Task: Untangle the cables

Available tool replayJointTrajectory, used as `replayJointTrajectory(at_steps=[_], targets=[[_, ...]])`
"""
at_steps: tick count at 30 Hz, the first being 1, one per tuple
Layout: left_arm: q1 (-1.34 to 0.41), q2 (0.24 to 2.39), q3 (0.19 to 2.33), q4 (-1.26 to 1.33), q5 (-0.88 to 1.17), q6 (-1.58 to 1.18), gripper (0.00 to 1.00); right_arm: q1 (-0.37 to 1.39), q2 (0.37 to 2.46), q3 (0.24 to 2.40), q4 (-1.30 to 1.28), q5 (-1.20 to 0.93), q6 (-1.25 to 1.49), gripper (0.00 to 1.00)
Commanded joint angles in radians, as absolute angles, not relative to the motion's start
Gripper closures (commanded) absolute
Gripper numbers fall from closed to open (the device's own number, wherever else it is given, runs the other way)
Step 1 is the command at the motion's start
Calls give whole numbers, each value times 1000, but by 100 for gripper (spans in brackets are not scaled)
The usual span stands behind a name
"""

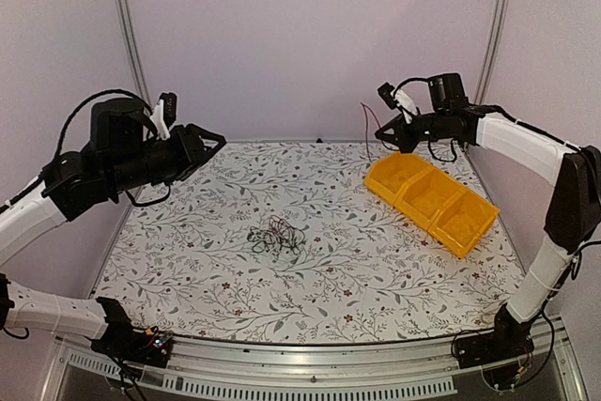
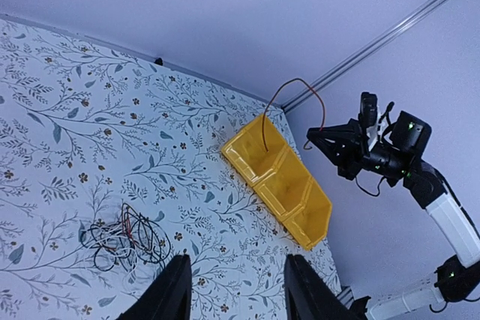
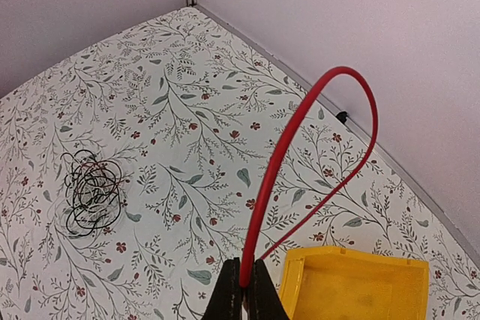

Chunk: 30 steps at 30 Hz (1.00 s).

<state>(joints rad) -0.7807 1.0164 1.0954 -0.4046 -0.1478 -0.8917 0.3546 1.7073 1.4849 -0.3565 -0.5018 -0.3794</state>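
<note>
A clump of thin tangled cables, black, red-brown and whitish, lies mid-table; it also shows in the left wrist view and the right wrist view. My right gripper is shut on a red cable that arcs up and hangs down beside the far end of the yellow bin. In the top view the right gripper is raised above the bin's far compartment, with the red cable dangling left of it. My left gripper is open and empty, high over the table's left side.
The yellow bin has three compartments and sits at the right of the floral tablecloth. Purple walls with metal corner posts enclose the table. Thick black arm cables loop from both arms.
</note>
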Motion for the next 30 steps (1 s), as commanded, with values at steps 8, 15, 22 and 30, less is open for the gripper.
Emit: replayJointTrajectory(at_steps=[8,15,22,30], targets=[[-788,978,1039,-408,-169,-922,60,294,1759,1509,-443,-420,-346,100],[-788,977,1017,-408,-167,-950,60,246,1803,1467,-428,-358,-275,100],[-792,982,1002,-410,-158,-985,60,186,1896,1516,-420,-346,-194,100],[-814,1025,1048,-450,-160,-991,60,181,2045,1641,-464,-404,-182,100]])
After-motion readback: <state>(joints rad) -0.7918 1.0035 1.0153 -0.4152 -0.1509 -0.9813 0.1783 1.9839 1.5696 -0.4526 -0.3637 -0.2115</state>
